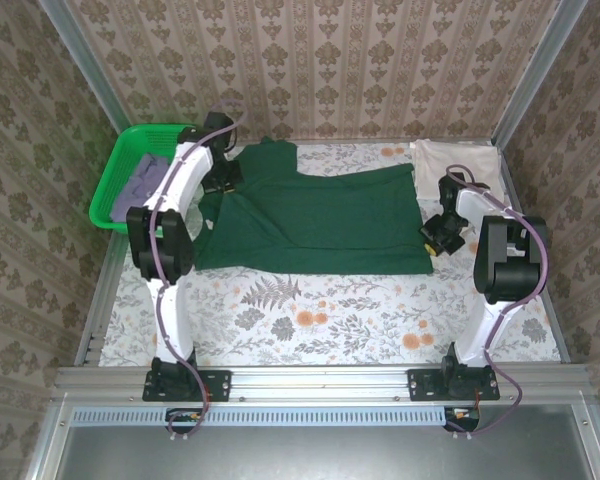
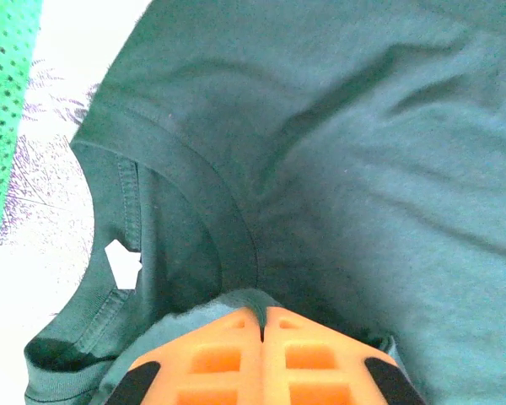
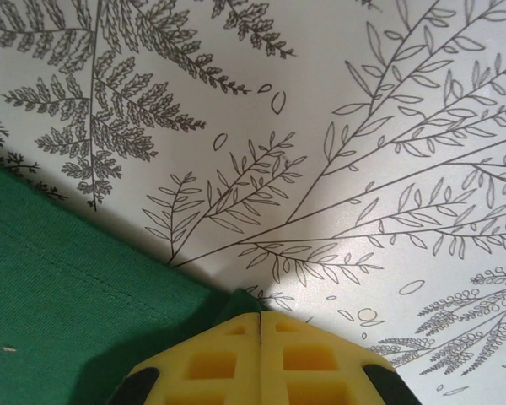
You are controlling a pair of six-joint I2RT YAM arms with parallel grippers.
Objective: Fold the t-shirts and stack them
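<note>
The green shirt (image 1: 320,215) lies spread flat mid-table. It is a smooth matte knit, with the neck toward 9 o'clock and the hem toward 3. A small white label (image 2: 122,263) sits inside its ribbed collar (image 2: 152,169); any print on it is washed out.

The left gripper (image 2: 261,314) is orange and moulded in a waffle grid. Its jaws are pressed together, pinching a raised fold of the green shirt just beside the collar. The right gripper (image 3: 261,316) is yellow with the same grid. Its jaws are also closed tight, nipping the stitched hem corner at the shirt's 4 o'clock.

The cream shirt (image 1: 460,160) lies folded into a rough square at the table's 2 o'clock, just beside the green shirt's far corner. The lavender shirt (image 1: 145,178) sits crumpled in the basket (image 1: 115,200), a bright green perforated plastic one tilted off the table's edge at 10 o'clock. The tablecloth (image 1: 330,310) is white, printed with grey ferns and orange flowers.
</note>
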